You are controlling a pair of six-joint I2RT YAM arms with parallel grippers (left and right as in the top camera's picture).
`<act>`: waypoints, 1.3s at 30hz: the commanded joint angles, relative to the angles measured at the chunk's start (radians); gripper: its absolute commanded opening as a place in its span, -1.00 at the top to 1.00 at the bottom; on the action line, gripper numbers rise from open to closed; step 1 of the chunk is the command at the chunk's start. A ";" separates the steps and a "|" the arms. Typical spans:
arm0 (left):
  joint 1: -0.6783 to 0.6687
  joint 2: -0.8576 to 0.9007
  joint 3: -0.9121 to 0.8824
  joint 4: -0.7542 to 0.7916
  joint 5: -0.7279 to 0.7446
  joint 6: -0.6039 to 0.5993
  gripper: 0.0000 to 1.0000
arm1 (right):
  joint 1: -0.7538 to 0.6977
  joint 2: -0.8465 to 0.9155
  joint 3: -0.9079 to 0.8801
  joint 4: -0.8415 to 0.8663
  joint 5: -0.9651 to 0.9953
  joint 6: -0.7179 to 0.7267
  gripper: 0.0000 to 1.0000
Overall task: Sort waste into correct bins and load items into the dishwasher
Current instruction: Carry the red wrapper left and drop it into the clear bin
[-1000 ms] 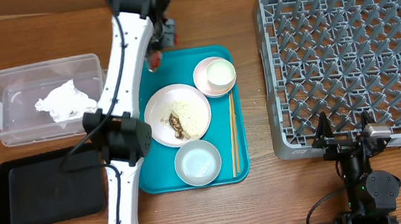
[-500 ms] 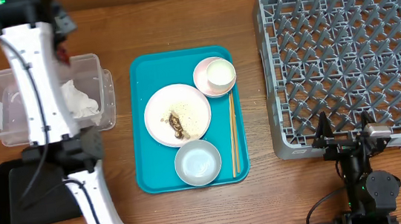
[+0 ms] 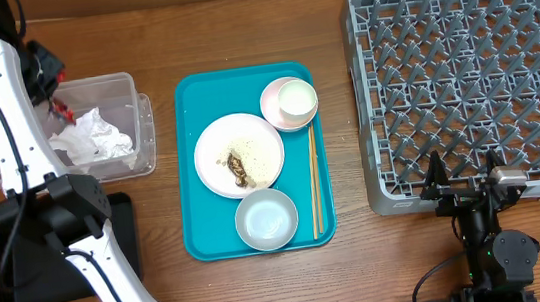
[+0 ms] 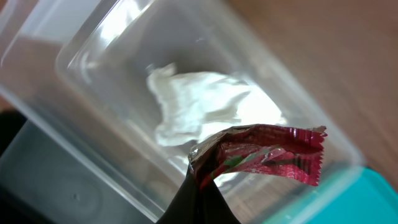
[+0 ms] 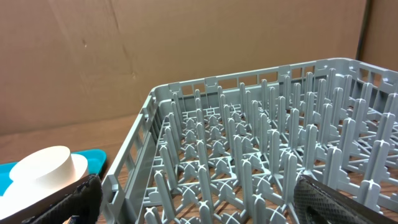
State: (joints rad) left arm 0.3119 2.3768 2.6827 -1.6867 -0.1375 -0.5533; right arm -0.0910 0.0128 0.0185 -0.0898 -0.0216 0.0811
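The wrapper (image 4: pixel 267 152) is glossy, the tub (image 4: pixel 81 81) clear plastic, the napkin (image 4: pixel 199 106) paper.

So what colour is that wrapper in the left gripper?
Red wrapper, shiny; left wrist view shows it best.

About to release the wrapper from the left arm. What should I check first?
1. Grip: the left gripper pinches one end of the red wrapper. Ok.
2. Drop spot: the overhead view shows the wrapper inside the outline of the clear tub. Ok.
3. Room in the tub: only the crumpled napkin lies in it. Ok.
4. Height of the wrapper above the tub. Cannot tell.
5. Other arm: the right gripper is open at the near edge of the dish rack, far from the tub. Ok.
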 commanded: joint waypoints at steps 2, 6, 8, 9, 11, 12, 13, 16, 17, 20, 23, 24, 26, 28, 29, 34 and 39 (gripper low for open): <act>0.038 -0.014 -0.094 -0.003 -0.047 -0.122 0.92 | -0.005 -0.010 -0.011 0.006 0.002 -0.003 -0.99; 0.067 -0.013 -0.122 -0.003 -0.056 -0.128 0.92 | -0.005 -0.010 -0.011 0.006 0.002 -0.003 -1.00; 0.079 -0.013 -0.122 -0.003 -0.056 -0.127 0.92 | -0.005 -0.010 -0.011 0.006 0.002 -0.003 -1.00; 0.082 -0.013 -0.122 -0.003 -0.056 -0.127 0.92 | -0.005 -0.010 -0.011 0.006 0.002 -0.003 -1.00; 0.087 -0.013 -0.122 -0.003 -0.056 -0.127 0.89 | -0.005 -0.010 -0.011 0.006 0.002 -0.003 -1.00; 0.089 -0.013 -0.122 -0.003 -0.056 -0.127 0.86 | -0.005 -0.010 -0.011 0.006 0.002 -0.003 -1.00; 0.089 -0.013 -0.122 -0.003 -0.056 -0.127 0.74 | -0.005 -0.010 -0.011 0.006 0.002 -0.003 -1.00; 0.089 -0.013 -0.122 -0.003 -0.057 -0.127 0.70 | -0.005 -0.010 -0.011 0.006 0.002 -0.003 -1.00; 0.089 -0.013 -0.122 -0.003 -0.057 -0.126 0.71 | -0.005 -0.010 -0.011 0.006 0.002 -0.003 -1.00; 0.089 -0.013 -0.122 -0.003 -0.058 -0.126 0.71 | -0.005 -0.010 -0.011 0.006 0.002 -0.003 -1.00; 0.089 -0.013 -0.123 -0.003 -0.077 -0.125 0.55 | -0.005 -0.010 -0.011 0.006 0.002 -0.003 -0.99; 0.089 -0.013 -0.123 -0.003 -0.079 -0.121 0.32 | -0.005 -0.010 -0.011 0.006 0.002 -0.003 -1.00; 0.089 -0.013 -0.123 -0.003 -0.078 -0.101 -0.20 | -0.005 -0.010 -0.011 0.006 0.002 -0.003 -1.00; 0.089 -0.013 -0.123 -0.003 -0.079 -0.089 -0.26 | -0.005 -0.010 -0.011 0.006 0.002 -0.003 -1.00; 0.089 -0.013 -0.123 -0.003 -0.079 -0.081 -0.31 | -0.005 -0.010 -0.011 0.006 0.002 -0.003 -1.00; 0.089 -0.016 -0.123 -0.003 -0.067 -0.070 -0.43 | -0.005 -0.010 -0.011 0.006 0.002 -0.003 -1.00; 0.085 -0.050 -0.122 -0.003 0.070 -0.004 -0.45 | -0.005 -0.010 -0.011 0.006 0.002 -0.003 -1.00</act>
State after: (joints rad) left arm 0.4000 2.3768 2.5694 -1.6871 -0.1596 -0.6144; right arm -0.0914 0.0128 0.0185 -0.0898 -0.0216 0.0811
